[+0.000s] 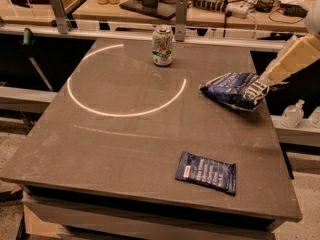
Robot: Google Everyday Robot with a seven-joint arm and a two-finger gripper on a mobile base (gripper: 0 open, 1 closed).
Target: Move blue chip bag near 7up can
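Note:
The blue chip bag [234, 90], puffy dark-blue foil with white lettering, lies near the table's right edge. My gripper [265, 80] reaches in from the right and hovers above the bag's right end, on a cream-coloured arm [292, 59] slanting up to the right. The 7up can [162, 45] stands upright at the far middle of the table, well to the left of the bag and behind it.
A flat dark-blue packet [206, 172] lies near the front right of the grey table [125, 149]. A bright ring of light [125, 81] marks the tabletop. Metal posts [181, 11] and a rail stand behind the table. Small bottles [292, 115] stand on a low ledge at right.

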